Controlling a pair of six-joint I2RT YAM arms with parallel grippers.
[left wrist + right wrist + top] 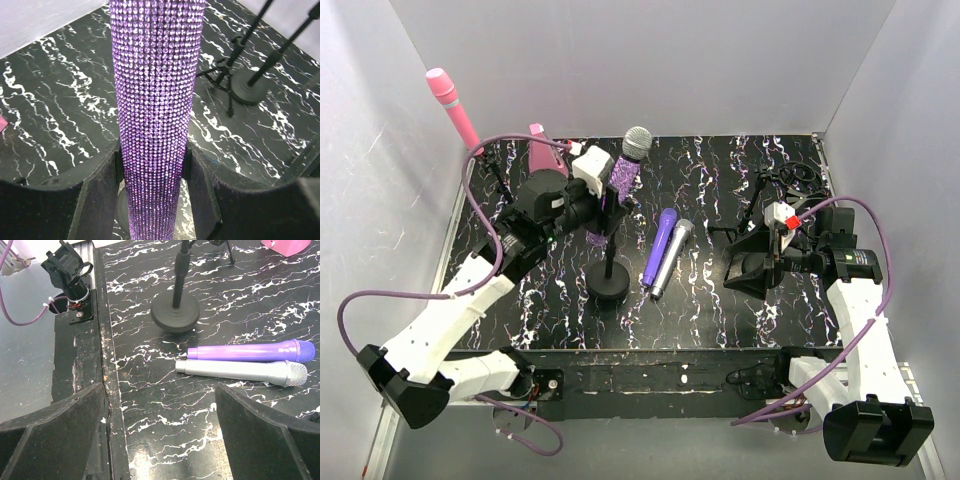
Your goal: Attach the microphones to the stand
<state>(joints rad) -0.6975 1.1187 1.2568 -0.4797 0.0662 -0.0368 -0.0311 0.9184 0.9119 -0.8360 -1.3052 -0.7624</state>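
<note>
On the black marbled table (pixel 720 320), the left gripper (pixel 598 200) is clamped partway closed on the body of the glittery purple microphone (pixel 625 172). It holds the microphone nearly upright, silver mesh head up, seated in the round-based stand's holder. Over the table's right side, the right gripper (pixel 160 410) hovers with its jaws spread wide and nothing between them. The pink microphone (pixel 453 103) rises tilted at the rear left corner. The plain purple microphone (pixel 661 243) and the silver-grey microphone (pixel 673 257) lie flat side by side, touching, between the stand's base and the right gripper.
</note>
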